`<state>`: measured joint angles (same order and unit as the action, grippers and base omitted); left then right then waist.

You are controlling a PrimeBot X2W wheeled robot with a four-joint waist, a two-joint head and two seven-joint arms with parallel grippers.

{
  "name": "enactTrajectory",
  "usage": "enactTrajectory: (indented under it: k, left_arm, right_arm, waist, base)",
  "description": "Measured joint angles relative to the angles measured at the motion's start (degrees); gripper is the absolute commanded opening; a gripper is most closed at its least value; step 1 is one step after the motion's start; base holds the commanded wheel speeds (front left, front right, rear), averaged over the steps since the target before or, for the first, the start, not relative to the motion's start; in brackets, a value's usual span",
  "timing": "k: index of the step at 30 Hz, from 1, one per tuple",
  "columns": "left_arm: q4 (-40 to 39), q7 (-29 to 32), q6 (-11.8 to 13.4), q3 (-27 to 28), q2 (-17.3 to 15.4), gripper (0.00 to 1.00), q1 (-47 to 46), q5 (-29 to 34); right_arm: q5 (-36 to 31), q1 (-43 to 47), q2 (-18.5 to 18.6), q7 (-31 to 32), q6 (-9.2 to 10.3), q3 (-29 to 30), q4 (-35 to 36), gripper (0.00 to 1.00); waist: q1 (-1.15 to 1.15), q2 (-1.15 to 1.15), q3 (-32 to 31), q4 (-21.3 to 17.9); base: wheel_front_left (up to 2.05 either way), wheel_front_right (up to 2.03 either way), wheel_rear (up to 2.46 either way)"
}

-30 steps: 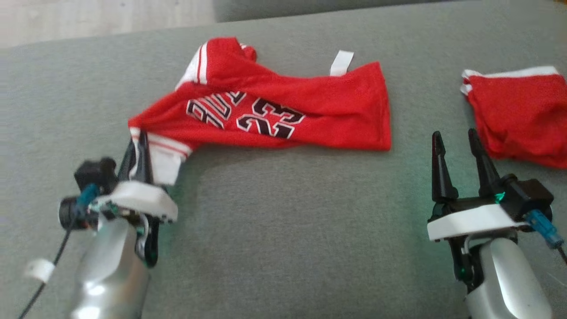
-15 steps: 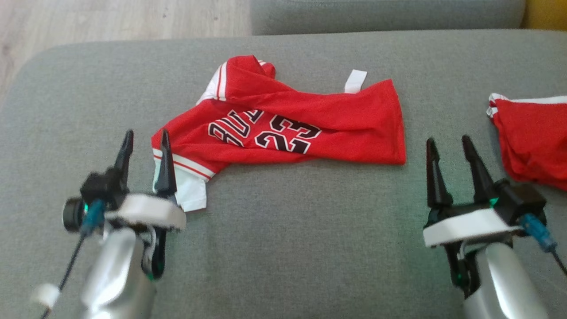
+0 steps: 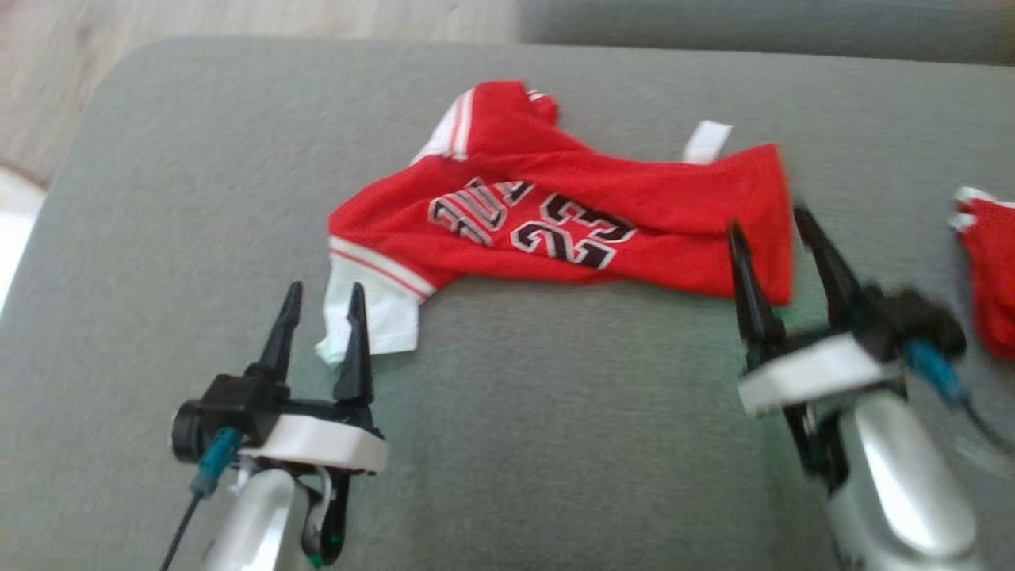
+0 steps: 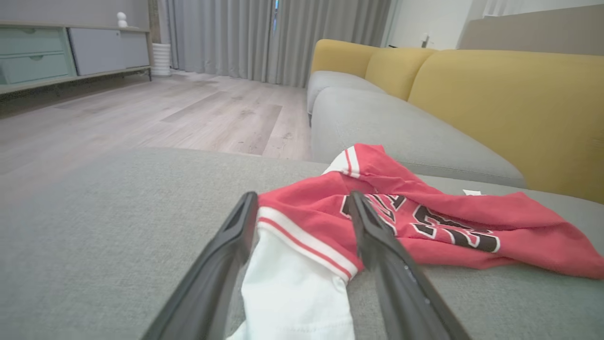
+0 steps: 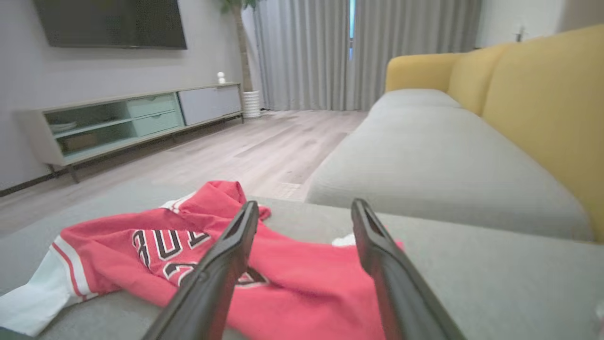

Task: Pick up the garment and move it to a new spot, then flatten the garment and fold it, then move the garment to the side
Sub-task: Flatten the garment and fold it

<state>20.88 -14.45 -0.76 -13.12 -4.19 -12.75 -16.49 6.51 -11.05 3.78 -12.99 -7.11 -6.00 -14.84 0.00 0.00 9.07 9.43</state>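
The garment is a red jersey with black number print and white trim, lying crumpled lengthwise on the grey sofa seat. My left gripper stands open just short of its white-trimmed left corner. In the left wrist view that white corner lies loose between the fingers of the left gripper. My right gripper is open, and its fingers straddle the garment's right edge. In the right wrist view the red cloth spreads under and between the fingers of the right gripper.
A second red cloth lies at the far right of the seat. The seat's rounded left edge drops to wooden floor. Yellow backrests stand behind the sofa seats.
My left gripper opened, let go of the garment's white-trimmed corner and drew back. My right gripper moved forward onto the garment's right edge. The head camera also shifted.
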Motion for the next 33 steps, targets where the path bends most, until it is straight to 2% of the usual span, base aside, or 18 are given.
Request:
enactTrajectory:
  k: [5,11,16,20,27,28,29,33]
  left_arm:
    - [-0.1,0.0,-1.0,-1.9,1.2,1.00,-1.5,0.0]
    - [0.1,0.0,-1.6,-5.1,1.6,1.00,-3.6,-1.3]
    - [-0.1,0.0,-0.7,-9.5,1.7,1.00,-4.3,-5.2]
    - [-0.9,0.0,0.4,-12.3,1.8,1.00,-5.7,-7.6]
    - [-1.6,0.0,1.9,-15.4,1.9,1.00,-6.2,-10.4]
    - [-1.7,0.0,2.2,-15.7,1.9,1.00,-6.3,-10.4]
    - [-1.8,0.0,2.4,-16.1,1.9,1.00,-6.5,-10.8]
    - [-2.0,0.0,2.8,-16.5,2.0,1.00,-7.0,-11.3]
  right_arm:
    - [-0.4,-13.5,6.6,6.1,0.00,-10.8,-1.1,1.00]
    - [5.8,-25.9,13.9,10.9,0.00,-25.9,-10.6,1.00]
    - [9.6,-34.9,18.6,12.5,0.00,-38.3,-18.2,1.00]
    - [10.8,-41.0,20.6,12.6,0.00,-44.7,-23.9,1.00]
    - [12.3,-46.7,21.0,11.9,0.00,-51.6,-32.6,1.00]
    - [12.3,-47.4,21.0,11.6,0.00,-52.1,-33.7,0.67]
    - [12.3,-48.1,20.9,10.9,0.00,-52.1,-34.9,0.00]
    - [13.3,-50.9,20.5,8.2,0.00,-50.8,-38.8,0.00]
  waist:
    - [0.00,0.00,3.0,4.6]
    - [0.01,0.00,6.1,10.1]
    - [0.01,0.00,8.7,14.3]
    - [0.01,0.00,10.8,17.1]
    - [0.00,0.00,13.9,20.8]
    - [0.01,0.00,14.3,21.2]
    - [0.01,0.00,14.6,21.6]
    - [0.01,0.00,14.9,22.2]
  base:
    - [0.00,0.00,0.00]
    - [0.00,0.00,0.00]
    - [0.00,0.00,0.00]
    - [0.00,0.00,0.00]
    - [0.00,0.00,0.00]
    - [0.00,0.00,0.00]
    - [0.00,0.00,0.00]
    - [0.00,0.00,0.00]
